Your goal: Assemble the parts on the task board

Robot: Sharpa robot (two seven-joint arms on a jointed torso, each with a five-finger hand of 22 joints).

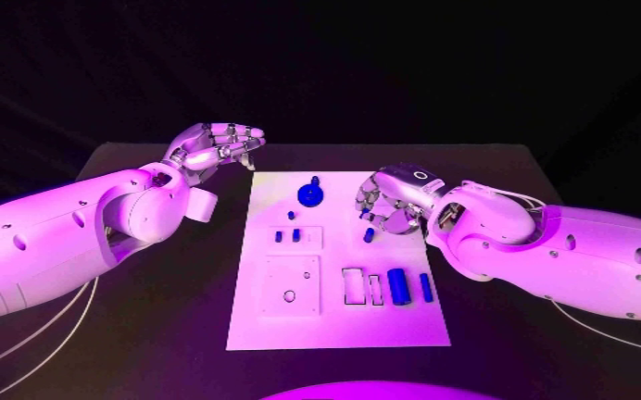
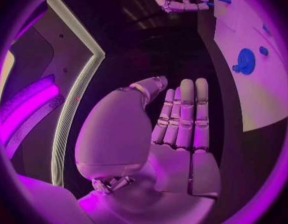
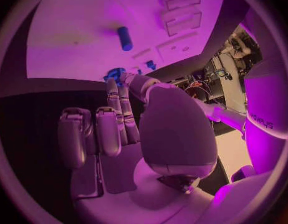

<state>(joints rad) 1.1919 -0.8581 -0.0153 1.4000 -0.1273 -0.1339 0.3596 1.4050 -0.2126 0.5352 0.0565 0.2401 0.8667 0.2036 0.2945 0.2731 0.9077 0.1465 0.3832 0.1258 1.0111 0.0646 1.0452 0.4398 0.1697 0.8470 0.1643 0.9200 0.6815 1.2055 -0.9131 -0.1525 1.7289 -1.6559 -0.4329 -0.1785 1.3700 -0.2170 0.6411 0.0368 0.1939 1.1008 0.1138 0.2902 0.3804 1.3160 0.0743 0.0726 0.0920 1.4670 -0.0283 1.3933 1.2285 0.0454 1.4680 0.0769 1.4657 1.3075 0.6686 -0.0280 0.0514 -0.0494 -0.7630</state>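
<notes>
The white task board lies in the middle of the table. A round blue part sits at its far end, and it also appears as the round blue part from the left wrist. Two small blue pegs stand left of centre and a lone blue peg stands nearer the right edge. Two blue cylinders lie at the near right beside two rectangular recesses. My left hand hovers off the board's far left corner, fingers straight, holding nothing. My right hand hangs over the right edge, just beyond the lone peg, holding a small blue part.
A square inset plate with small holes takes up the board's near left. Bare black table runs along both sides of the board. My two white forearms come in low from the left and right.
</notes>
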